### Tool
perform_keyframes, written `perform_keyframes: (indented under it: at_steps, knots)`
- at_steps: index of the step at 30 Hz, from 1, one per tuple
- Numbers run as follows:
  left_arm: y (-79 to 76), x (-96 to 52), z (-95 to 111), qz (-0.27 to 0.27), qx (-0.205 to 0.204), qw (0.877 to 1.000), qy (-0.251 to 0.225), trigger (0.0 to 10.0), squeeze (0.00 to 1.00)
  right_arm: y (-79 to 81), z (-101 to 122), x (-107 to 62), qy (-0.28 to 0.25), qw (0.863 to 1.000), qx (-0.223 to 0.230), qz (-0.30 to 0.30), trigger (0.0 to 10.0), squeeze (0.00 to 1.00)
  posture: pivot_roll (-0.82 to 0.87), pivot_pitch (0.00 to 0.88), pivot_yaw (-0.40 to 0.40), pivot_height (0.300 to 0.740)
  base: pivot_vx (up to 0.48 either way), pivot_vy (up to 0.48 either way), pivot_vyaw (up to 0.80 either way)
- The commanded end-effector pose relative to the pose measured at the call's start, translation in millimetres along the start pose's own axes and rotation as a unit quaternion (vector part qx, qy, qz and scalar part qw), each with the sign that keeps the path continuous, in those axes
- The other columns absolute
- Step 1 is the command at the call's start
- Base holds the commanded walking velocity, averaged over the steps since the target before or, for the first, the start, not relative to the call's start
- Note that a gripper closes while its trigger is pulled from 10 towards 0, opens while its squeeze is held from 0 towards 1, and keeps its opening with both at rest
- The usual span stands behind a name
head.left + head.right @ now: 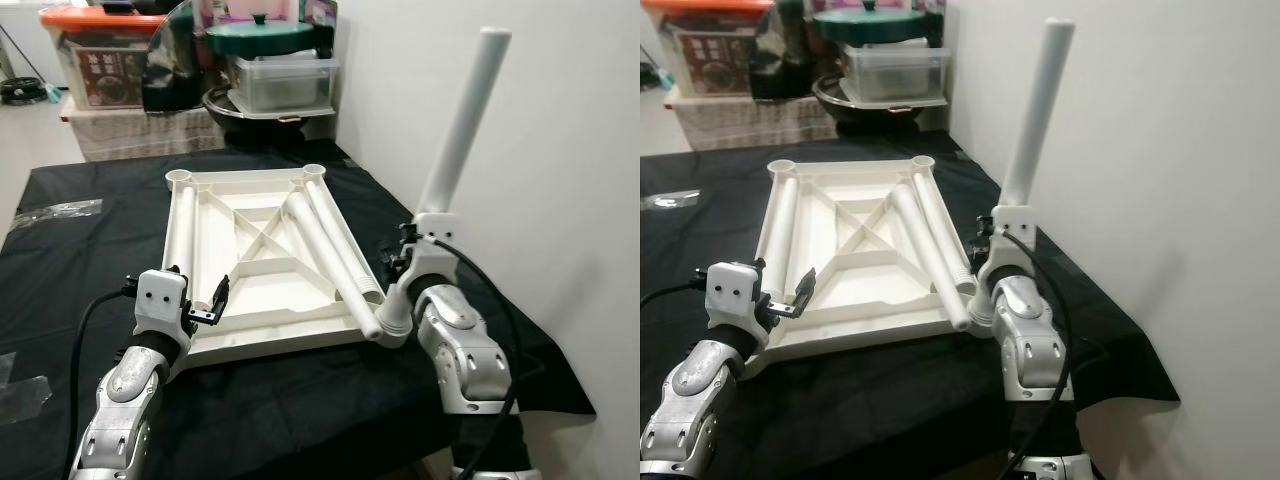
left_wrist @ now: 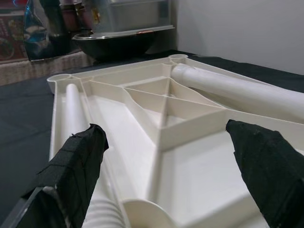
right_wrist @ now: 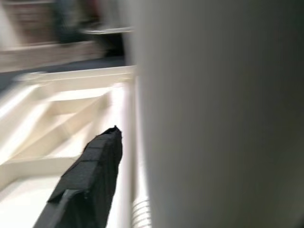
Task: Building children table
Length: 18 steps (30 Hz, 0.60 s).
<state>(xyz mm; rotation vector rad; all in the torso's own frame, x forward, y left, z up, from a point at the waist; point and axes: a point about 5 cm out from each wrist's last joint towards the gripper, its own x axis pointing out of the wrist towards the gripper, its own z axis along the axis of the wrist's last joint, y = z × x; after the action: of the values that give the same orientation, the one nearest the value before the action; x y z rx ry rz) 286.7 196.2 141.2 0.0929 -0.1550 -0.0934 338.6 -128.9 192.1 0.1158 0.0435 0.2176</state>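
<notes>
An upturned white plastic table top (image 1: pixel 270 300) lies on the black cloth. One white leg (image 1: pixel 181 235) lies along its left side, and two more legs (image 1: pixel 330 250) lie side by side along its right side. At the near right corner my right gripper (image 1: pixel 408 255) is open around a fourth leg (image 1: pixel 462 120), which stands nearly upright, leaning right. In the right wrist view this leg (image 3: pixel 218 114) is clear of one black finger (image 3: pixel 90 175). My left gripper (image 1: pixel 205 300) is open at the near left corner, its fingers (image 2: pixel 76 166) straddling the rim above the lying leg's ribbed end.
A white wall (image 1: pixel 560 150) runs close along the right. Behind the table stand storage boxes (image 1: pixel 100 60), a wok with a green lid (image 1: pixel 262 38) and a clear tub (image 1: pixel 285 82). The black cloth (image 1: pixel 80 260) ends near my arms. Clear tape (image 1: pixel 55 210) lies at left.
</notes>
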Motion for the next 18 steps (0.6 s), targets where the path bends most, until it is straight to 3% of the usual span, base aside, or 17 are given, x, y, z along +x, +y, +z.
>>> perform_keyframes:
  at_steps: [1,3,4,5,6,8,9,10,11,12,13,14,18]
  knots:
    - [1.9,-2.9,-2.7,0.005,0.005,1.000,0.004,10.0,0.00,15.1,16.2,1.4,-0.024,0.988,0.025,0.152,10.0,0.00,0.04,0.000,-0.094,0.740,0.000,0.000,0.00]
    - [1.9,-2.9,-2.7,0.005,0.005,1.000,0.004,10.0,0.00,15.1,16.2,1.4,-0.024,0.988,0.025,0.152,10.0,0.00,0.04,0.000,-0.094,0.740,0.000,0.000,0.00]
    - [2.4,-3.3,-2.9,0.007,0.006,1.000,0.004,10.0,0.00,21.6,25.3,-8.7,-0.033,0.958,0.027,0.285,10.0,0.00,0.05,0.000,-0.101,0.740,0.000,0.000,0.00]
    - [2.4,-3.3,-2.9,0.007,0.006,1.000,0.004,10.0,0.00,21.6,25.3,-8.7,-0.033,0.958,0.027,0.285,10.0,0.00,0.05,0.000,-0.101,0.740,0.000,0.000,0.00]
    - [2.5,-3.3,-2.5,0.008,0.006,1.000,0.003,10.0,0.00,27.9,29.4,-20.8,-0.038,0.921,0.008,0.387,10.0,0.00,0.06,0.000,-0.110,0.740,0.000,0.000,0.00]
    - [2.5,-3.3,-2.5,0.008,0.006,1.000,0.003,10.0,0.00,27.9,29.4,-20.8,-0.038,0.921,0.008,0.387,10.0,0.00,0.06,0.000,-0.110,0.740,0.000,0.000,0.00]
    - [3.1,-3.4,-2.1,0.010,0.006,1.000,0.002,10.0,0.00,35.2,27.8,-32.3,-0.035,0.888,-0.009,0.458,10.0,0.00,0.06,0.000,-0.113,0.740,0.000,0.000,0.00]
    - [3.1,-3.4,-2.1,0.010,0.006,1.000,0.002,10.0,0.00,35.2,27.8,-32.3,-0.035,0.888,-0.009,0.458,10.0,0.00,0.06,0.000,-0.113,0.740,0.000,0.000,0.00]
    - [3.5,-4.7,-2.3,0.012,0.006,1.000,0.002,10.0,0.00,47.9,19.6,-43.5,-0.025,0.859,-0.021,0.511,10.0,0.00,0.07,0.000,-0.119,0.740,0.000,0.000,0.00]
    - [3.5,-5.8,-2.7,0.012,0.006,1.000,0.003,10.0,0.00,57.8,12.7,-49.7,-0.016,0.844,-0.024,0.536,10.0,0.00,0.07,0.000,-0.120,0.740,0.000,0.000,0.00]
    - [3.5,-5.8,-2.7,0.012,0.006,1.000,0.003,10.0,0.00,57.8,12.7,-49.7,-0.016,0.844,-0.024,0.536,10.0,0.00,0.07,0.000,-0.120,0.740,0.000,0.000,0.00]
    - [3.0,-6.9,-3.1,0.012,0.006,1.000,0.004,10.0,0.00,65.9,5.9,-53.8,-0.006,0.835,-0.022,0.549,10.0,0.00,0.07,0.000,-0.119,0.740,0.000,0.000,0.00]
    - [2.5,-7.4,-3.4,0.012,0.006,1.000,0.004,10.0,0.00,70.2,2.1,-55.6,0.000,0.832,-0.019,0.554,10.0,0.00,0.07,0.000,-0.119,0.740,0.000,0.000,0.00]
